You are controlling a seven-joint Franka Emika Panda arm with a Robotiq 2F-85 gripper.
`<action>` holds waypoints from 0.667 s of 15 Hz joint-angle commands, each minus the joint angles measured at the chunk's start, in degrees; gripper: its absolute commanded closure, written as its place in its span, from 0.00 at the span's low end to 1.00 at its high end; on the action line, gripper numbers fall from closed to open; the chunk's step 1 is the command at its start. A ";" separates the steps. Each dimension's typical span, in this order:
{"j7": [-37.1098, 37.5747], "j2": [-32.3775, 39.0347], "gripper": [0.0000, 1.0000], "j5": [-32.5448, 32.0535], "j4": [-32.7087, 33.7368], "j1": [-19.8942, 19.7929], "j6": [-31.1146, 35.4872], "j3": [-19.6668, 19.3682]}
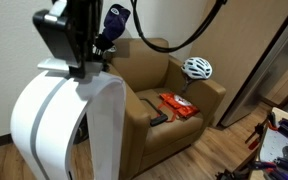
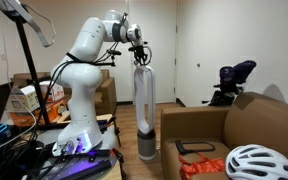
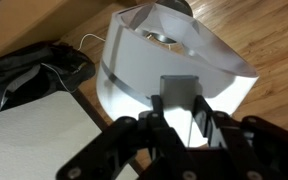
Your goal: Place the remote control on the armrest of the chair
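A black U-shaped bike lock is lying on the seat of the tan-brown leather chair (image 1: 144, 70), next to an orange-red packet (image 1: 179, 105). It also shows in an exterior view (image 2: 194, 148) on the chair's (image 2: 269, 120) seat. My gripper (image 1: 81, 66) hangs close beside the chair, just above the top of a tall white arch-shaped object (image 1: 64, 125); an exterior view (image 2: 141, 57) shows the same. In the wrist view the gripper (image 3: 178, 100) is closed on a small grey slab, with the white arch (image 3: 134, 60) directly below.
A white bicycle helmet (image 1: 196, 68) rests on one chair armrest and also shows in an exterior view (image 2: 249, 162). The white arch (image 2: 144, 100) stands between the robot base and the chair. Cluttered tables (image 2: 24, 100) and dark bags (image 3: 34, 70) lie near the base on the wooden floor.
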 commanded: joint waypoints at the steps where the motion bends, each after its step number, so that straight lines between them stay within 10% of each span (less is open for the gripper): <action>1: 2.31 -6.13 0.90 -0.42 -3.45 -1.42 0.08 -1.71; 6: 2.75 -8.03 0.90 0.07 -2.34 -2.44 0.06 -3.86; 7: 2.82 -9.05 0.65 0.08 -2.91 -2.85 0.06 -4.07; 10: 2.82 -8.59 0.65 0.08 -2.91 -2.55 0.07 -4.06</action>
